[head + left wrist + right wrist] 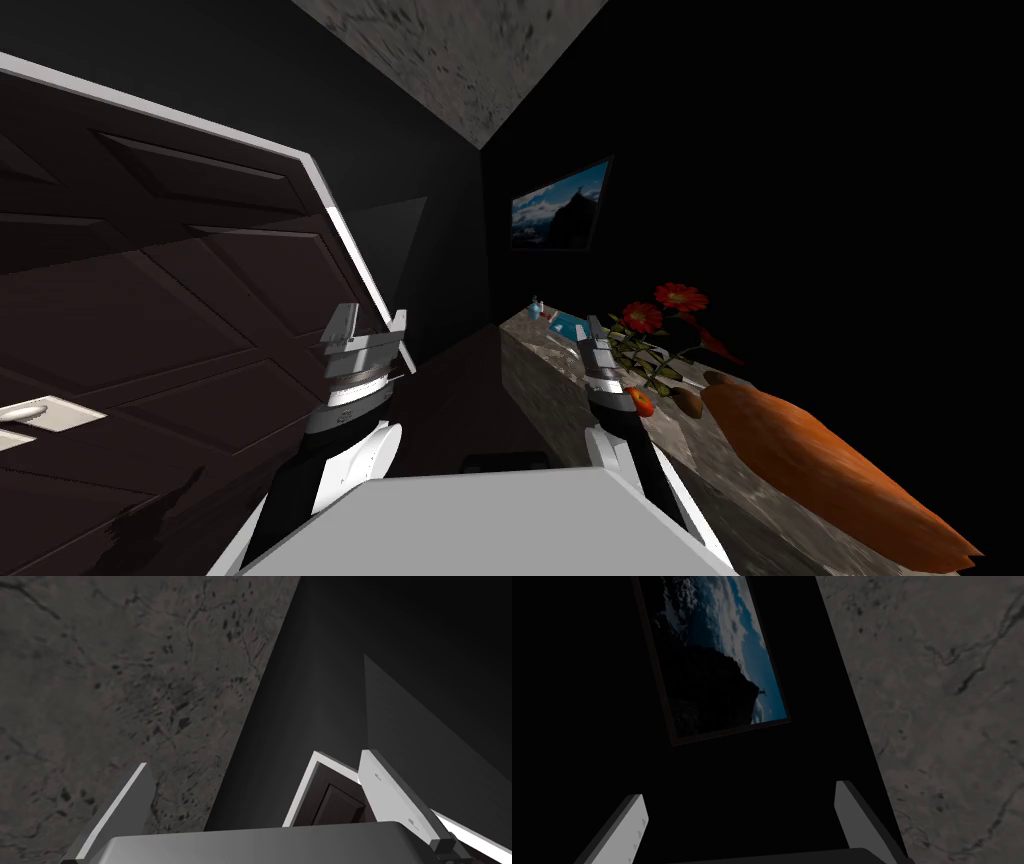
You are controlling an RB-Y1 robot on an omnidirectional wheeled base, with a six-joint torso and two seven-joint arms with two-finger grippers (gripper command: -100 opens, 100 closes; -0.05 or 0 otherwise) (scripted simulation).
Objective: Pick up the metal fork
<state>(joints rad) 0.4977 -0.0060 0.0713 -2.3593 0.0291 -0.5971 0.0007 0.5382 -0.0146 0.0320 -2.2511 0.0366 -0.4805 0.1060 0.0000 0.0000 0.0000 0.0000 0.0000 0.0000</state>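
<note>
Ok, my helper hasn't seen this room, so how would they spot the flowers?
Find the grey stone counter on my right. Just past the big orange object on it are the flowers: the only red blooms, on green stems.

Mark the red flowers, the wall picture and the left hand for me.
flowers point(681, 297): head view, on the upper red bloom.
picture point(557, 212): head view, on its middle.
left hand point(371, 316): head view, midway between its open fingertips.

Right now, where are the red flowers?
In the head view, the red flowers are on the stone counter on my right, just right of the right pincer, near an orange shape.
</note>
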